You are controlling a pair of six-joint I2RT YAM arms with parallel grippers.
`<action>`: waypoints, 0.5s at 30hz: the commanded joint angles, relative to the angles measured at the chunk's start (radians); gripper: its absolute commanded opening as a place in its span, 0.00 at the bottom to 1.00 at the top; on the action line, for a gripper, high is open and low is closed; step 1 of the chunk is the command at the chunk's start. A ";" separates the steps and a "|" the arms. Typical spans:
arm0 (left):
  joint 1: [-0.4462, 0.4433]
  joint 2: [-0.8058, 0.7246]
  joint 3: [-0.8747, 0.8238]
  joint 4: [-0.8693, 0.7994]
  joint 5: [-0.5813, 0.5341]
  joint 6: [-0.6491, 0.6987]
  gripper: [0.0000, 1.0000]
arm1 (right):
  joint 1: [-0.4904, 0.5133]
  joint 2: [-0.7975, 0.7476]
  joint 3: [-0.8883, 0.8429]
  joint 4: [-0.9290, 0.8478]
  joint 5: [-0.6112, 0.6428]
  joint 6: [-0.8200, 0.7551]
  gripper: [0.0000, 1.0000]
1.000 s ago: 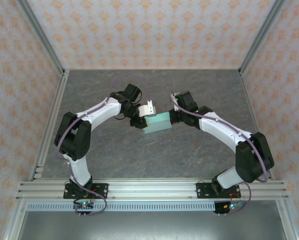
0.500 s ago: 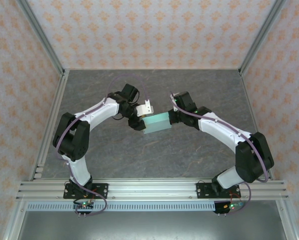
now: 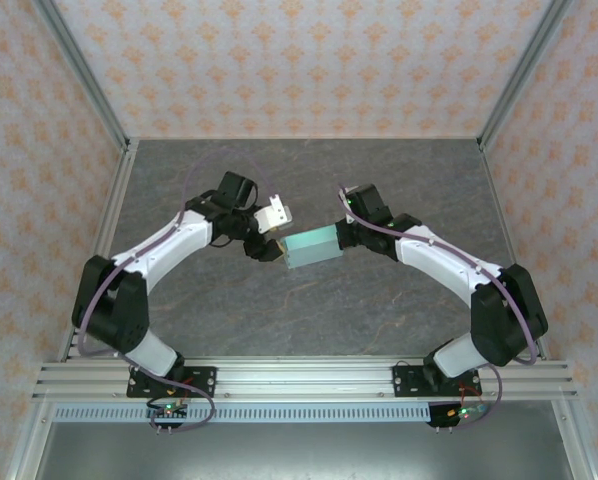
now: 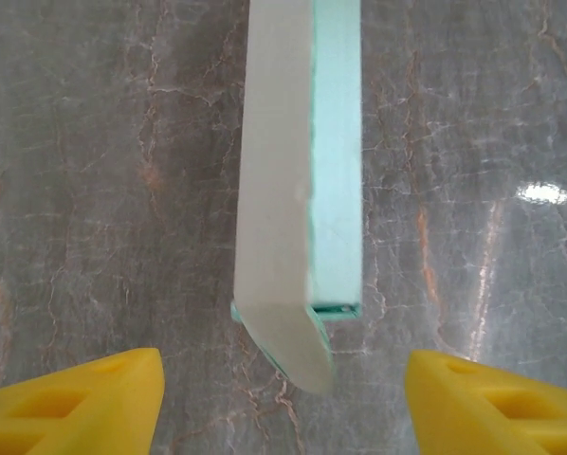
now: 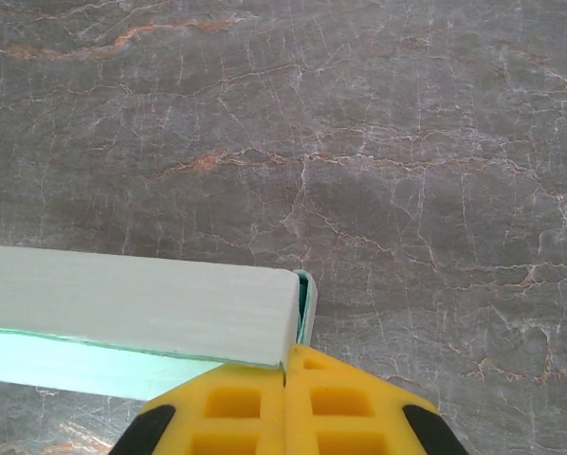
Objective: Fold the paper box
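The left pincer [image 4: 283, 398] stands open, its yellow fingers [image 4: 84, 403] apart from either side of the paper box's [image 4: 302, 190] near end. The box stands on edge over the middle of the worktop [image 3: 309, 310]. At the box's far end the right pincer [image 5: 285, 365] is clamped on its edge.

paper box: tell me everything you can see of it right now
The paper box is pale mint-green thin card, folded into a slim flat rectangular shape, held between the arms. Its end flap toward the left arm sticks out slanted, not tucked in. The right gripper is shut on its right end; the open left gripper straddles the flap end without touching. It seems lifted off the table.
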 commanded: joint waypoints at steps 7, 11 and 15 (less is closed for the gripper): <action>-0.055 -0.244 -0.254 0.360 -0.212 -0.675 0.59 | 0.016 -0.033 0.025 -0.039 0.037 0.023 0.00; -0.107 -0.273 -0.266 0.337 -0.282 -0.694 0.58 | 0.018 -0.032 0.025 -0.040 0.038 0.025 0.00; -0.120 -0.225 -0.209 0.252 -0.289 -0.664 0.54 | 0.018 -0.034 0.024 -0.040 0.039 0.027 0.00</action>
